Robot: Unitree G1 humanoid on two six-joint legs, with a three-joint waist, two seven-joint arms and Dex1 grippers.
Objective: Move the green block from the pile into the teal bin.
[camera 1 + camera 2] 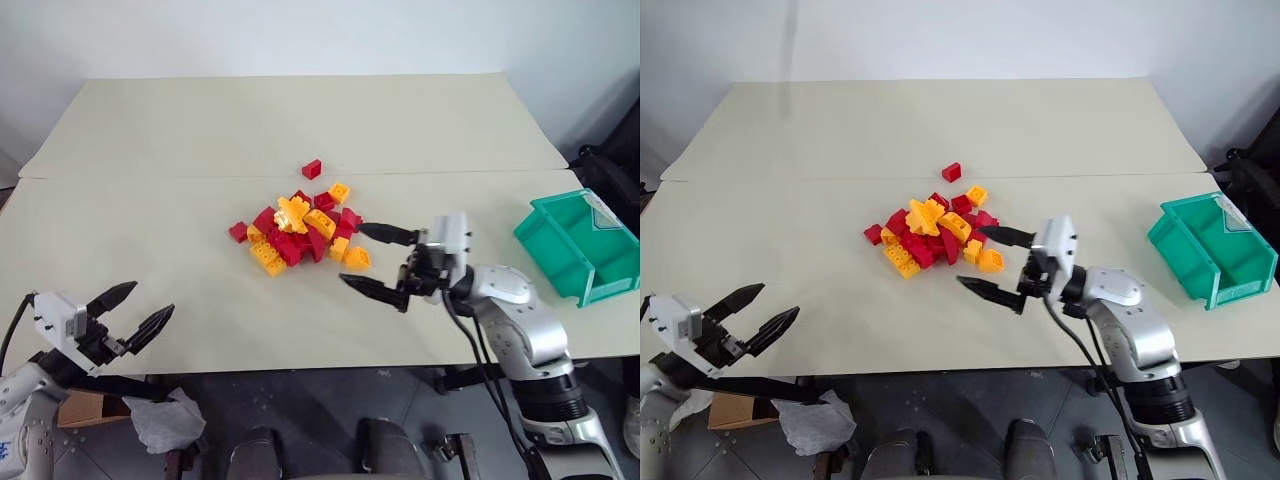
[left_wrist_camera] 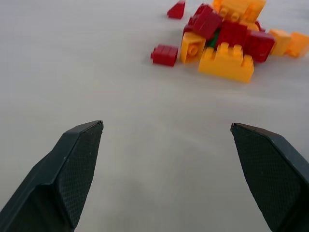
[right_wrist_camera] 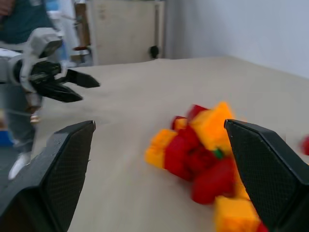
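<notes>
The right hand (image 1: 380, 262) gapes empty beside the heap of red and orange-yellow plastic bricks (image 1: 298, 232), the small dark-green plastic brick (image 3: 219, 153) still buried, teal plastic bin (image 1: 578, 245) unfilled.

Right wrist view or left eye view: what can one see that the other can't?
Right wrist view alone: a sliver of the green block buried among the bricks, and a cabinet beyond the table. Left eye view alone: the teal bin at the table's right edge and a stray red brick behind the heap. Both: the pile, the table, and the left gripper, jaws open.
</notes>
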